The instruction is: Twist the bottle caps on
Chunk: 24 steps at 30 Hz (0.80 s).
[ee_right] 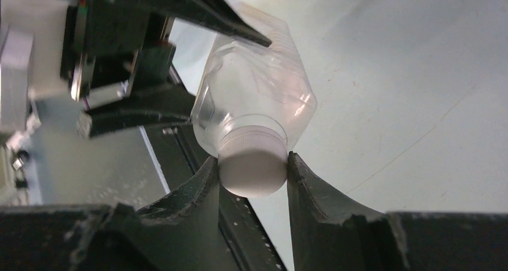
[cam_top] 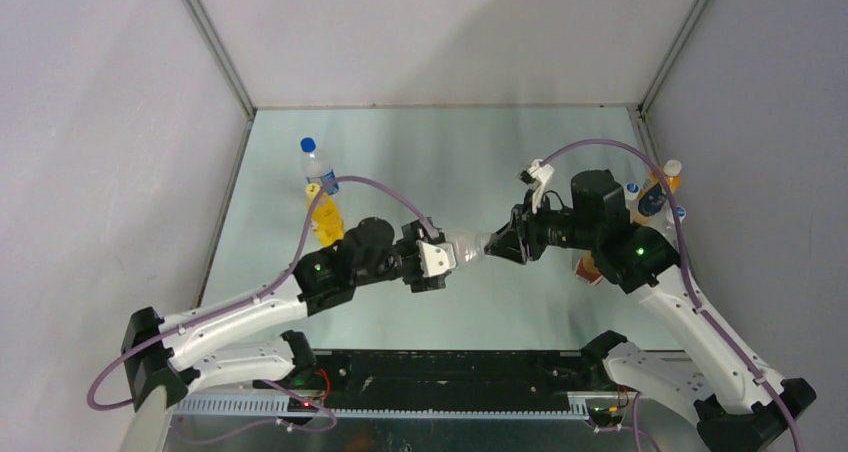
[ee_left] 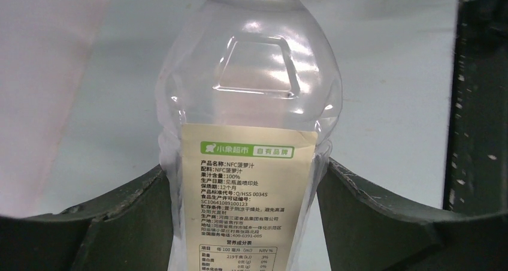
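Clear, faceted plastic bottle (ee_left: 251,73) with cream paper label (ee_left: 248,205) sits clamped in left gripper (ee_left: 244,178); right gripper (ee_right: 253,160) pinches ribbed round white cap (ee_right: 251,175) on its neck.

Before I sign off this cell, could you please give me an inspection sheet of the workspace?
Surface: pale table, faintly scuffed.
Job's things: clear bottle held tilted between both arms, white cap on its neck; red-labelled bottle half hidden behind the right arm; second cap not seen.
Clutter: water bottle and orange-drink bottle at left; more bottles at right edge.
Claws: left claw shut on the clear bottle; right claw shut on the white cap.
Cables: purple cable looping above each arm.
Surroundings: grey enclosure walls; nothing else seen.
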{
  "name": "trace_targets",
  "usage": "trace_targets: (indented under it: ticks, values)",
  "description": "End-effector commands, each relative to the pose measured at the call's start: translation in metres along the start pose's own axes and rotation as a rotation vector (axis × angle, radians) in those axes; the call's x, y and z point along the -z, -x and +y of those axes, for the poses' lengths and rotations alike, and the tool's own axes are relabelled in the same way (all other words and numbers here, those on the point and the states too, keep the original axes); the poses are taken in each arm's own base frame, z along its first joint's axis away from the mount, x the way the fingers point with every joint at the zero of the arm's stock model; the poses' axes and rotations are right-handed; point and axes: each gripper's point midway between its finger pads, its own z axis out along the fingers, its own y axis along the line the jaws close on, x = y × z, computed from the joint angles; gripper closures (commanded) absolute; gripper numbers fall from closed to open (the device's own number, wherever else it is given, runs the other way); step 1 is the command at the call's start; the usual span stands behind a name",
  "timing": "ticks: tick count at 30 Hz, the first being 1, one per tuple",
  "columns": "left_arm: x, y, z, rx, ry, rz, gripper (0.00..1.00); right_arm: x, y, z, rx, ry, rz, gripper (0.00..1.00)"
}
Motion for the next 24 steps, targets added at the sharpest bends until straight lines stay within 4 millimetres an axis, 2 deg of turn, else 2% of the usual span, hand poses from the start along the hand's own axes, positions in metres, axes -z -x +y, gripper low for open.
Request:
trace_targets:
  ticks: [1,4,6,7,8,9,10,11,14,17,20,24]
  values:
    - [0.012,0.045,0.049,-0.096,0.334,-0.125,1.00,0.007,0.031,-0.015,-0.332,-0.164,-0.188,1.00]
    - [0.016,0.042,0.055,-0.085,0.410,-0.120,1.00,0.016,0.042,-0.011,-0.306,-0.154,-0.248,1.00]
    - [0.015,0.038,0.052,-0.092,0.393,-0.096,1.00,0.018,0.045,-0.006,-0.237,-0.128,-0.254,0.89]
    - [0.014,0.041,0.049,-0.099,0.365,-0.098,1.00,0.019,0.044,-0.006,-0.183,-0.125,-0.249,0.78]
    - [0.011,0.034,0.044,-0.102,0.330,-0.060,1.00,0.022,0.044,-0.005,-0.155,-0.125,-0.254,0.73]
    - [0.010,0.037,0.041,-0.100,0.289,-0.068,1.00,0.024,0.044,-0.003,-0.095,-0.112,-0.251,0.64]
    - [0.008,0.028,0.034,-0.077,0.242,-0.034,1.00,0.027,0.046,-0.001,-0.058,-0.104,-0.261,0.60]
    - [0.007,0.032,0.032,-0.059,0.192,-0.053,1.00,0.029,0.045,0.004,0.011,-0.077,-0.256,0.53]
    - [0.007,0.022,0.020,0.016,0.074,-0.031,1.00,0.038,0.043,0.013,0.196,-0.034,-0.255,0.42]
    - [0.010,0.027,0.014,0.034,-0.012,-0.044,1.00,0.046,0.034,0.018,0.327,-0.012,-0.232,0.29]
    - [0.012,0.024,0.004,0.045,-0.082,-0.034,1.00,0.052,0.028,0.021,0.486,0.002,-0.219,0.27]
    - [0.012,0.030,-0.007,0.051,-0.161,-0.060,1.00,0.053,0.021,0.028,0.591,0.057,-0.202,0.26]
